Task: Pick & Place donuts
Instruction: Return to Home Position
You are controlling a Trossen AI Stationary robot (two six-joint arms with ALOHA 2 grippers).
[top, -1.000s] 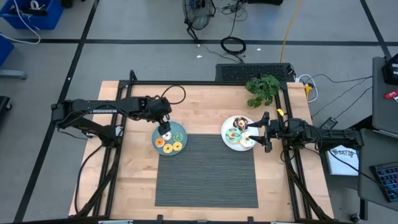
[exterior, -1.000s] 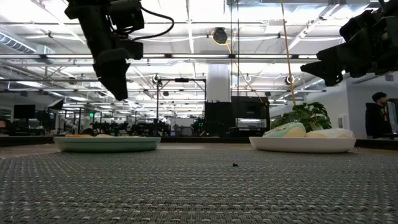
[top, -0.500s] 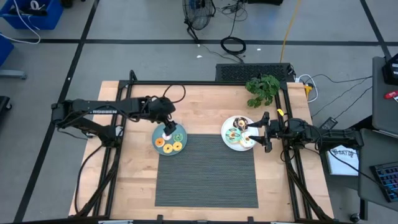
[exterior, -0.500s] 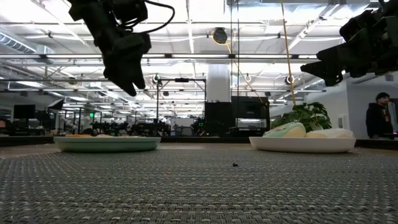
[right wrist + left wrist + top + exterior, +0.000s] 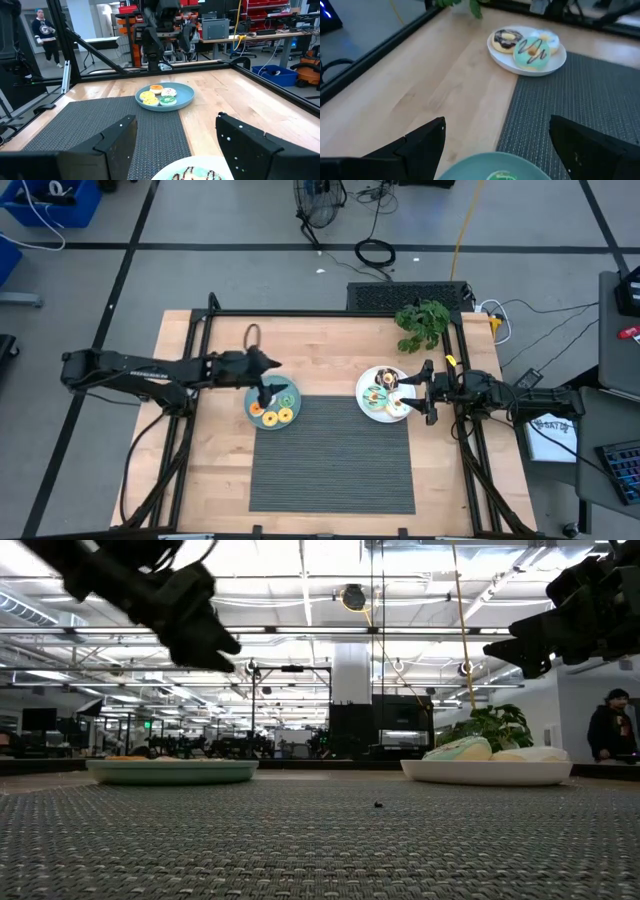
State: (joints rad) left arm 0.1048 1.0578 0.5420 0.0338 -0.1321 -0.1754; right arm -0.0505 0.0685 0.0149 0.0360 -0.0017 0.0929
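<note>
A teal plate point(image 5: 272, 404) on the left holds several donuts point(image 5: 159, 95): yellow, orange, white and green. A white plate point(image 5: 383, 393) on the right holds a chocolate donut point(image 5: 506, 39), a mint one point(image 5: 532, 51) and others. My left gripper point(image 5: 265, 385) hangs above the teal plate's far left rim, open and empty, slanting down toward the right. My right gripper point(image 5: 422, 392) waits level at the white plate's right rim, open and empty.
A dark woven mat point(image 5: 332, 452) covers the table's near middle, with both plates at its far corners. A potted plant point(image 5: 422, 323) stands at the far right. Black frame rails point(image 5: 330, 313) run along the table's edges. A person point(image 5: 610, 725) stands in the room beyond.
My left arm has flattened out above the teal plate. Its gripper has tipped up from pointing almost straight down at the teal plate to a shallow slant. It has stayed open and empty. The donuts have kept their places.
</note>
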